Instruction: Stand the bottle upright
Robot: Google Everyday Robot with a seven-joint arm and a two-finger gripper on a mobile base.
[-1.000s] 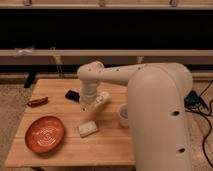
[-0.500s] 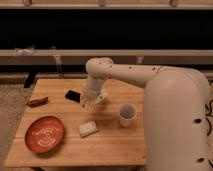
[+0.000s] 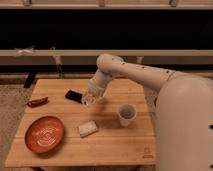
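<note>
Wood desk [image 3: 112,146], jaws over its middle beside black slab [image 3: 74,95], shut, not clamped on clear bottle [image 3: 88,99]; risk: if a later grip is off-centre, bottle may slip or land tilted & topple on release, poss. rolling into cup [image 3: 127,114] or off desk edge.

Your arm [image 3: 145,75] reaches out from the big white body [image 3: 185,125] and bends at the elbow [image 3: 111,64] up high, then the forearm [image 3: 103,76] drops steeply. Your gripper [image 3: 90,98] hangs at the bottom, probably pointing down, just below the wrist [image 3: 96,88].
</note>
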